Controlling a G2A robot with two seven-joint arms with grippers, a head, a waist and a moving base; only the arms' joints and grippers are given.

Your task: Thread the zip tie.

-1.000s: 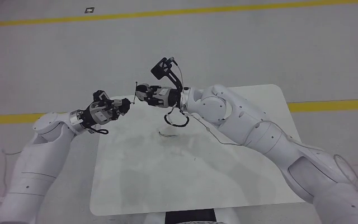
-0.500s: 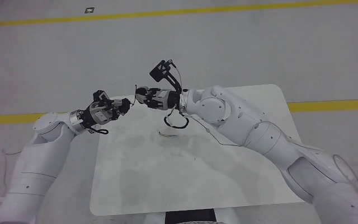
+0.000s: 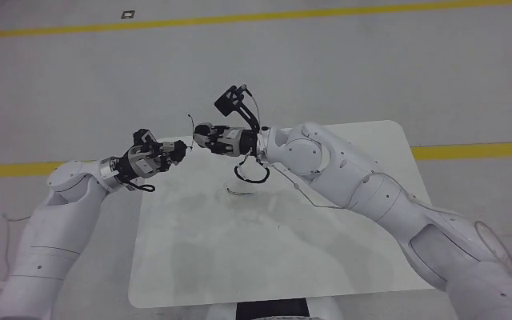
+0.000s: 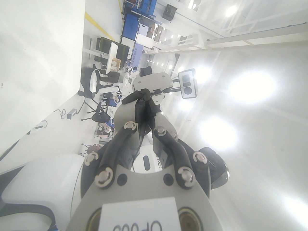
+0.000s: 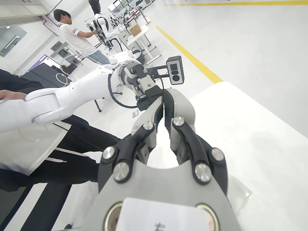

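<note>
The R gripper (image 5: 164, 109) had its jaws squeezed shut on the zip tie (image 5: 163, 92), a thin black strap that poked out just past the jaw tips & stuck up from there. Right across, almost tip to tip, the L gripper (image 4: 144, 112) had its jaws pressed together too. It looked like they pinched another bit of the same tie, prob. the head end. So the tie hung in the air between the two sets of jaws. I think the step was getting the thin tail into the little hole. To do it well: hold one side still, line the tail up straight w/ the hole, push slow, don't bend it. Below the jaws was a corner of the white table (image 3: 320, 240), w/ a small dark curved bit (image 3: 236, 192) lying further in. Far off was pale floor (image 3: 360, 72) w/ a yellow line (image 3: 240, 16).
</note>
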